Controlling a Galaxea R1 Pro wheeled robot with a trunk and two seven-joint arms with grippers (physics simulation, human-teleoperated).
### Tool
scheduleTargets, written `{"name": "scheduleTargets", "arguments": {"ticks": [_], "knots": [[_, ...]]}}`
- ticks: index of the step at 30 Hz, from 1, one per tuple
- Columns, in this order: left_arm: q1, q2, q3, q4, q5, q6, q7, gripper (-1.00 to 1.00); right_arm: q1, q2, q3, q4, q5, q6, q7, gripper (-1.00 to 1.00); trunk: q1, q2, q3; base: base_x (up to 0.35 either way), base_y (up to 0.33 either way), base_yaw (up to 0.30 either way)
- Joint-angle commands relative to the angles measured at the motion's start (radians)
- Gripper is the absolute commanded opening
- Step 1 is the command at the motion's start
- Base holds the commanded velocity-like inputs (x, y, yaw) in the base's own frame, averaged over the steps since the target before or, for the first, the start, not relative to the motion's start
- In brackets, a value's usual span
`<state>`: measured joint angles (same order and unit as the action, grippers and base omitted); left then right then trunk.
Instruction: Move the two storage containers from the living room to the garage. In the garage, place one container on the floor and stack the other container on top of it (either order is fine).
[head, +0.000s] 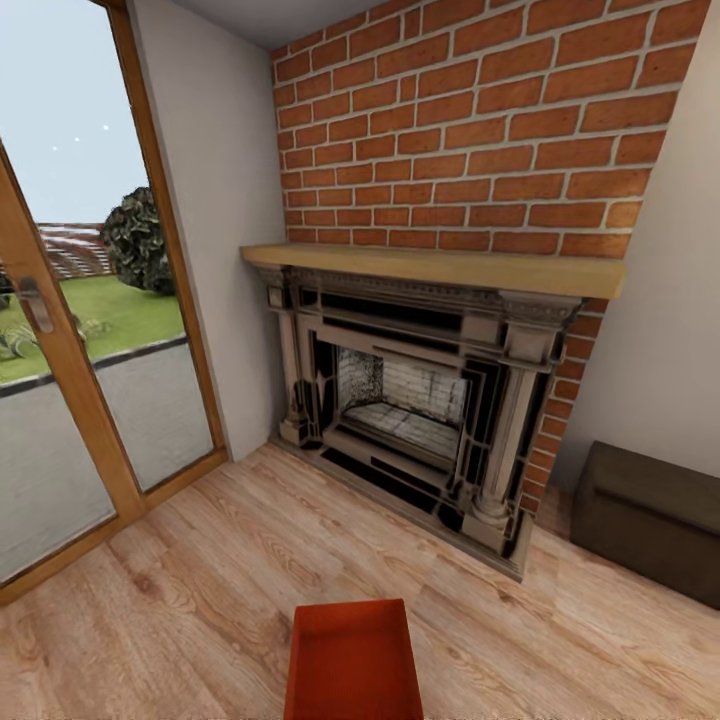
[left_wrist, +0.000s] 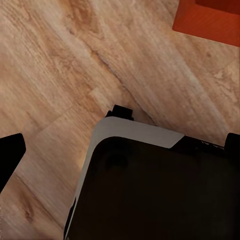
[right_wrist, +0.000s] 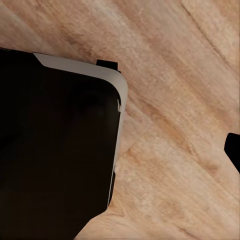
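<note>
1. One orange-red container (head: 352, 660) lies on the wood floor (head: 200, 590), before the single brick fireplace (head: 420, 400).
2. One dark cabinet (head: 650, 520) stands beside the fireplace.
3. The left wrist view catches a container corner (left_wrist: 210, 20); jaw state of both grippers: cannot tell.

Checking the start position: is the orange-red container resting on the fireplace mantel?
No, the storage container lies on the wood plank floor, below the mantel.

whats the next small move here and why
Probably roll the base a little closer and tilt the head down. One storage container lies on the light wood floor in front of the fireplace, cut off by the head view's lower edge. The left wrist view catches just its corner, so reaching seems premature.
</note>
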<state>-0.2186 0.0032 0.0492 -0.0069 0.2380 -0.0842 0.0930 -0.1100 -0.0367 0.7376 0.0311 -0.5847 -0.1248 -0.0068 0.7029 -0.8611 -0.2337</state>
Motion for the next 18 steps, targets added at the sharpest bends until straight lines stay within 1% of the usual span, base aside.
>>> {"name": "scheduleTargets", "arguments": {"ticks": [1, 18], "knots": [[-0.001, 0.000, 0.005, 0.001, 0.001, -0.003, 0.001, 1.00, -0.001, 0.000, 0.008, 0.002, -0.006, -0.004, 0.000, 1.00, 0.000, -0.001, -0.003, 0.000, 0.000, 0.000], [-0.001, 0.000, 0.005, 0.001, 0.001, -0.003, 0.001, 1.00, 0.003, -0.001, 0.008, 0.003, -0.006, -0.006, -0.002, 1.00, 0.000, -0.001, -0.031, 0.000, 0.000, 0.000]]}}
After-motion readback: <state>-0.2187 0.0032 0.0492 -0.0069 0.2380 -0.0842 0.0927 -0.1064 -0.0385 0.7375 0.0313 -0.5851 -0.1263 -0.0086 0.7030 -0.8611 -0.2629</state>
